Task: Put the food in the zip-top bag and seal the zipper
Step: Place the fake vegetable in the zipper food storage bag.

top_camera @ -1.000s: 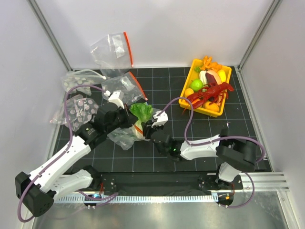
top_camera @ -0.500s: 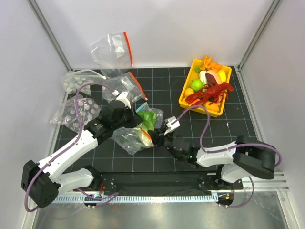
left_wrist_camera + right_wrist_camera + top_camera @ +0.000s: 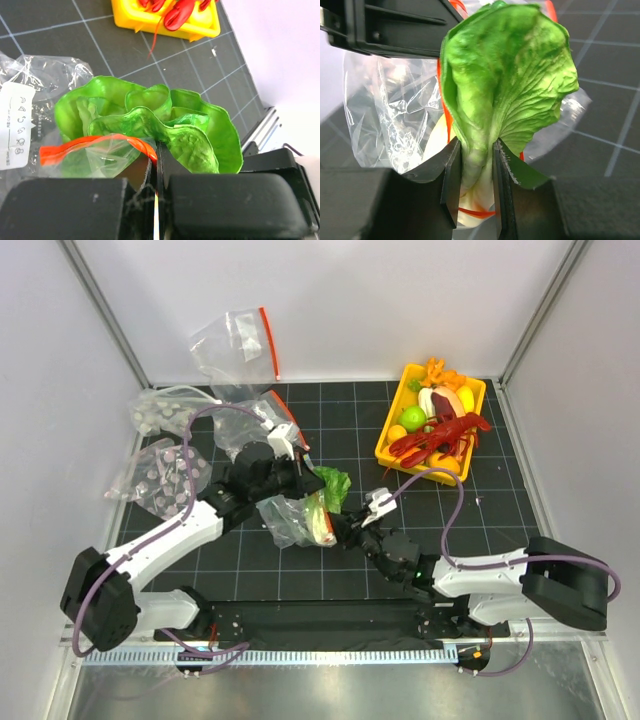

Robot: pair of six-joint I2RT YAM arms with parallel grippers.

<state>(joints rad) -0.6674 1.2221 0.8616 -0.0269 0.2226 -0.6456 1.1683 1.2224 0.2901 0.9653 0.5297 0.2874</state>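
Observation:
The green lettuce (image 3: 331,488) has its pale base in the mouth of the clear zip-top bag (image 3: 288,522), with the leaves sticking out. My right gripper (image 3: 338,531) is shut on the lettuce stem (image 3: 476,160). My left gripper (image 3: 300,476) is shut on the bag's red-orange zipper strip (image 3: 100,142) at the mouth edge, next to the lettuce leaves (image 3: 165,117). The bag's white label (image 3: 15,127) shows at the left. The round green fruit (image 3: 412,418) and a yellow-orange piece (image 3: 447,464) lie in the yellow tray (image 3: 479,392).
A red lobster (image 3: 440,435) lies across the tray among other toy foods. Clear bags with red strips (image 3: 235,345) and dotted pouches (image 3: 160,475) lie at the back left. The cage walls stand close on both sides.
Both grippers, the bag and the lettuce have shifted right and slightly forward. The left arm has stretched further across; the lettuce base still sits about as deep in the bag mouth.

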